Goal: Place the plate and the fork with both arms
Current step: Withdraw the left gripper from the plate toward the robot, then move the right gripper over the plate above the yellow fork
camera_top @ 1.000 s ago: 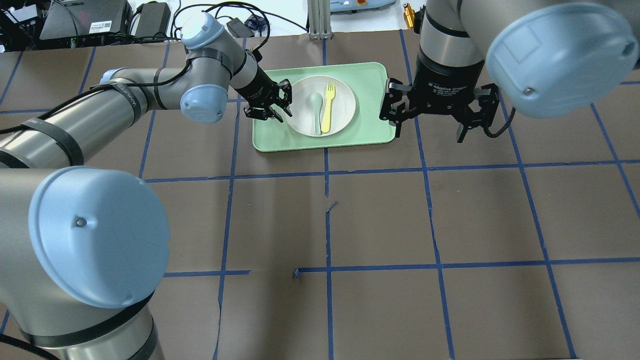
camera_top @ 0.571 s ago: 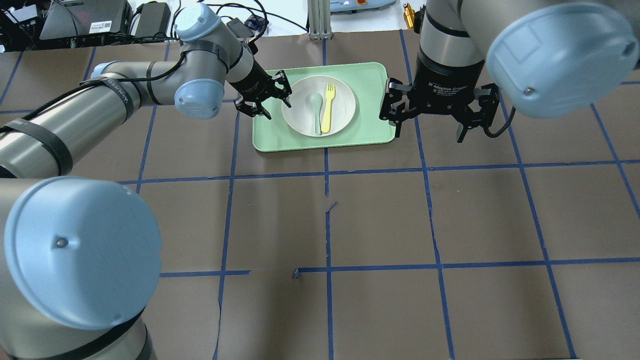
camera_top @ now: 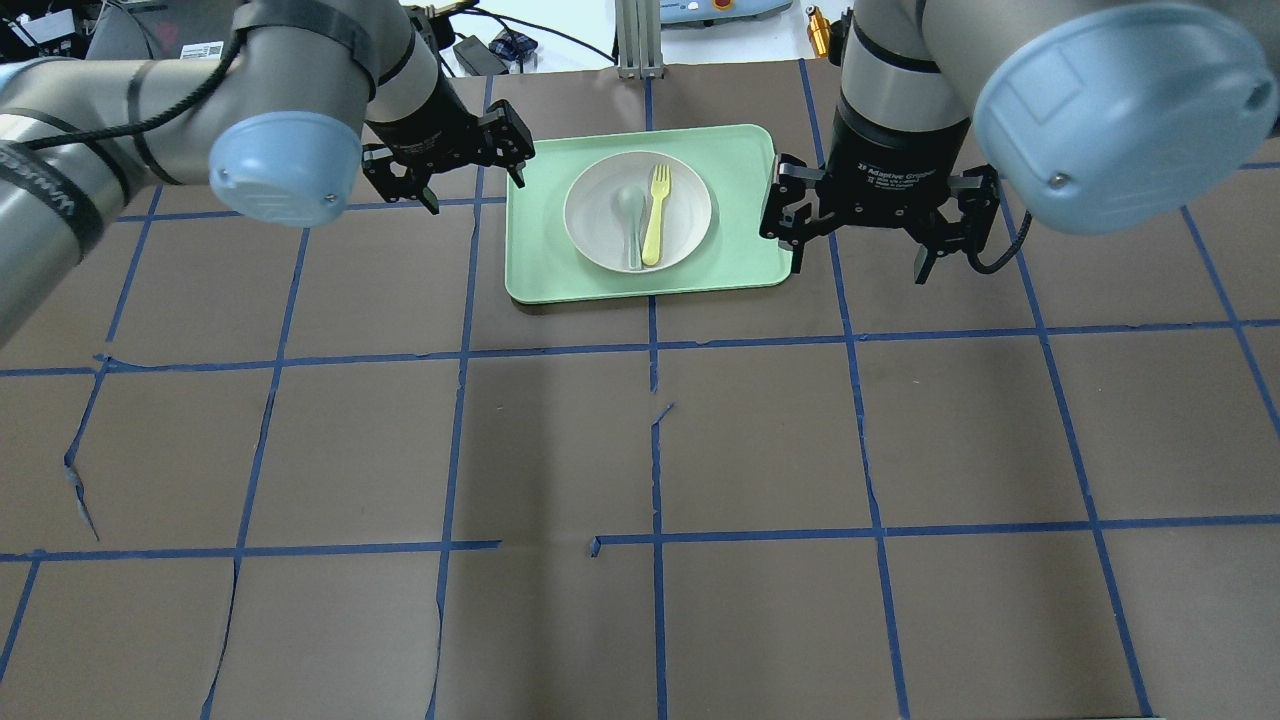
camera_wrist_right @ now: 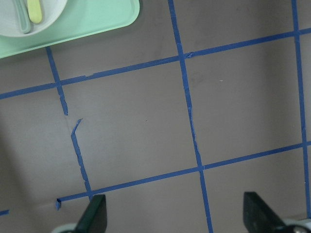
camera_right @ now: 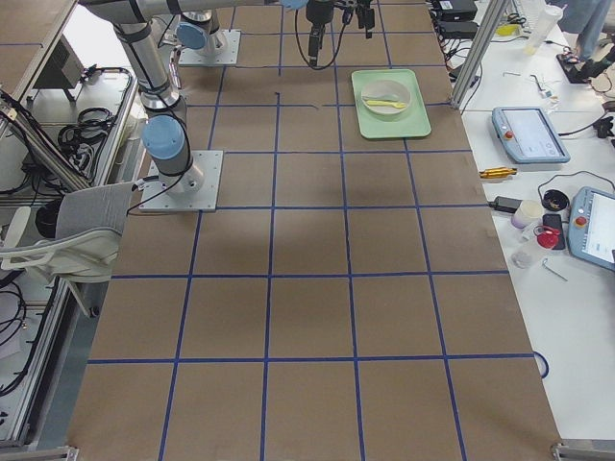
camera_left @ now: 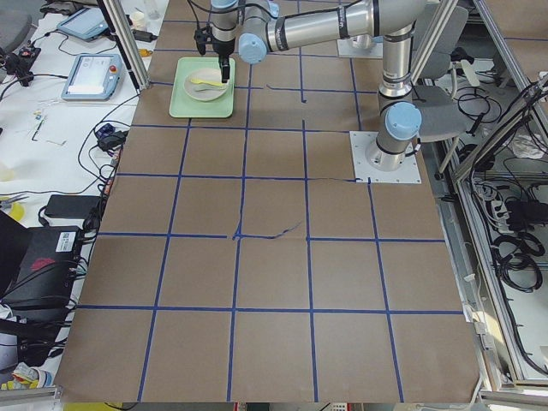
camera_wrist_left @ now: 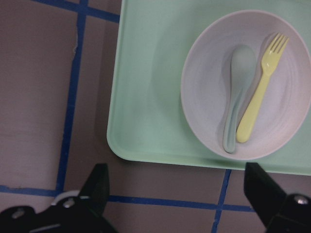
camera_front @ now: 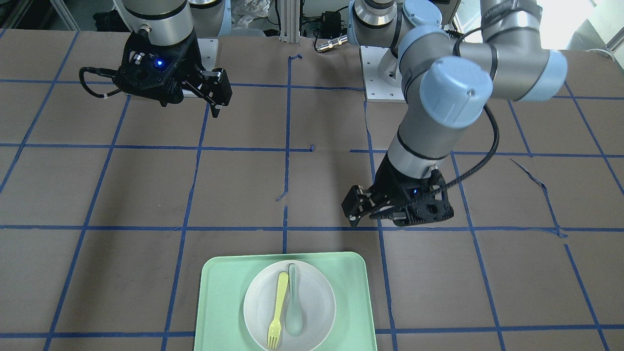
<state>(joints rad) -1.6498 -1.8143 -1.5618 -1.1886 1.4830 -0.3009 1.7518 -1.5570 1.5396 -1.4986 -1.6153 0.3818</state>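
The off-white plate sits on the mint-green tray at the far middle of the table. The pale-yellow fork lies on the plate, beside a grey-green spoon. My left gripper is open and empty, held above the table just off the tray's left edge. Its wrist view looks down on the plate, fork and spoon. My right gripper is open and empty, just right of the tray. Its wrist view shows the tray's corner, part of the plate and much of the table.
The table is covered in brown paper with a grid of blue tape, torn in places. Cables and electronics lie beyond the far edge. Only the tray and its contents stand on the table.
My left gripper has drawn back to the left, from the plate's left rim to off the tray's left edge, and the arm has swung up. The right arm, plate and fork have not moved.
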